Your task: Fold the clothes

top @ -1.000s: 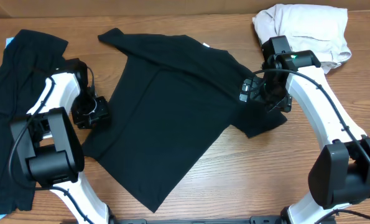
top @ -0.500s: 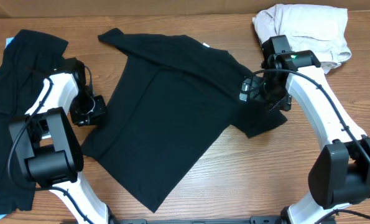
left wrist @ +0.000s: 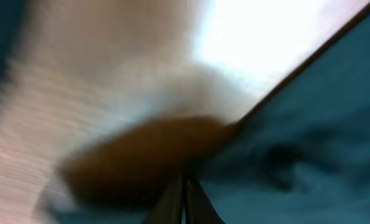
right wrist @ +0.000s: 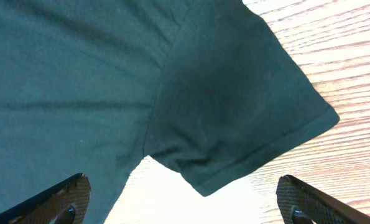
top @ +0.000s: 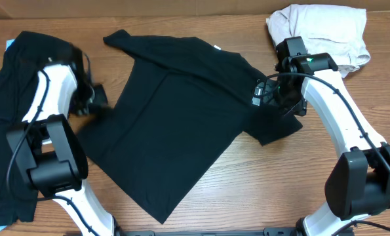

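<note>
A large black T-shirt (top: 181, 124) lies spread on the wooden table, its small white neck label (top: 217, 47) at the far edge. My left gripper (top: 96, 97) is at the shirt's left side edge, blurred by motion. In the left wrist view its fingers (left wrist: 185, 186) are shut, and the blurred shirt edge (left wrist: 296, 155) runs right up to them. My right gripper (top: 267, 95) hovers wide open over the shirt's right sleeve (right wrist: 234, 112), holding nothing between its fingertips (right wrist: 185, 186).
More black clothes (top: 11, 85) lie along the table's left side. A crumpled beige cloth (top: 319, 29) sits at the back right corner. Bare wood (top: 280, 190) shows in front of the shirt.
My left gripper has shut and swung away from the table front towards the back, and the shirt's left edge has shifted with it. The right arm has stayed put.
</note>
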Available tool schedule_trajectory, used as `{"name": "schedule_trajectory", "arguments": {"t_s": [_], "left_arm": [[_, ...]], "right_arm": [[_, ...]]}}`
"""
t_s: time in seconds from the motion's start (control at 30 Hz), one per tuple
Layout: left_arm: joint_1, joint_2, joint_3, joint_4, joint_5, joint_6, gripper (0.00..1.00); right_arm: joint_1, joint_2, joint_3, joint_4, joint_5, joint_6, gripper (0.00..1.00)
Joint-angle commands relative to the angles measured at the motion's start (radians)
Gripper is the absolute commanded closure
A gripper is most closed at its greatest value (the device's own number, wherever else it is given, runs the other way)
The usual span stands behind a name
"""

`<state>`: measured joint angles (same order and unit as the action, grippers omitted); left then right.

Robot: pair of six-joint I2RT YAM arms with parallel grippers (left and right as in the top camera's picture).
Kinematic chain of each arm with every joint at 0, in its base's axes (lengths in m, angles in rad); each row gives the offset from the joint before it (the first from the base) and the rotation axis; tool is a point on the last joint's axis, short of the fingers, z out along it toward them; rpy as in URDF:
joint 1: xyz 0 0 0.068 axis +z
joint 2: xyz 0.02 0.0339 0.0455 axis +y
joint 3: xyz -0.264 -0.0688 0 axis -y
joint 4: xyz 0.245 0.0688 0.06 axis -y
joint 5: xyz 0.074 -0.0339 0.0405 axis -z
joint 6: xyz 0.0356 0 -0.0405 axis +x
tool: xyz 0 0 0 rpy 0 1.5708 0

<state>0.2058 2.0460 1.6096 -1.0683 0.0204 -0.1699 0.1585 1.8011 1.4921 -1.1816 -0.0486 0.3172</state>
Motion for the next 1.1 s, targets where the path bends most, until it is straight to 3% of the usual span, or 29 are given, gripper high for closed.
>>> {"name": "schedule_trajectory", "arguments": {"t_s": [0.0,0.27,0.57,0.67,0.7,0.77,0.8,1.07], "left_arm": [[0.010,-0.005,0.182,0.010,-0.031,0.002,0.96],[0.013,-0.005,0.283,0.139,-0.162,0.001,0.96],[0.034,0.029,0.283,0.096,-0.240,-0.015,0.94],[0.059,0.052,0.283,0.031,-0.235,-0.083,0.70],[0.069,0.058,0.283,0.019,-0.226,-0.096,0.56],[0.085,0.070,0.283,0.009,-0.192,-0.097,0.07],[0.091,0.071,0.283,0.006,-0.172,-0.097,0.00],[0.080,0.067,0.383,-0.143,0.051,-0.095,0.00]], "right_arm": [[-0.001,-0.003,0.007,0.007,-0.006,-0.004,0.01],[-0.001,-0.003,0.007,0.019,-0.006,-0.004,0.01],[-0.001,-0.003,0.006,0.102,-0.006,-0.004,0.01],[-0.001,-0.003,0.006,0.124,-0.005,-0.011,0.01],[-0.001,-0.003,0.006,0.132,-0.003,-0.012,0.01],[-0.003,-0.002,0.002,0.153,0.007,-0.012,0.01],[-0.003,-0.002,-0.001,0.165,0.012,-0.012,0.01],[-0.005,0.056,-0.007,0.177,0.032,-0.012,0.01]]}}
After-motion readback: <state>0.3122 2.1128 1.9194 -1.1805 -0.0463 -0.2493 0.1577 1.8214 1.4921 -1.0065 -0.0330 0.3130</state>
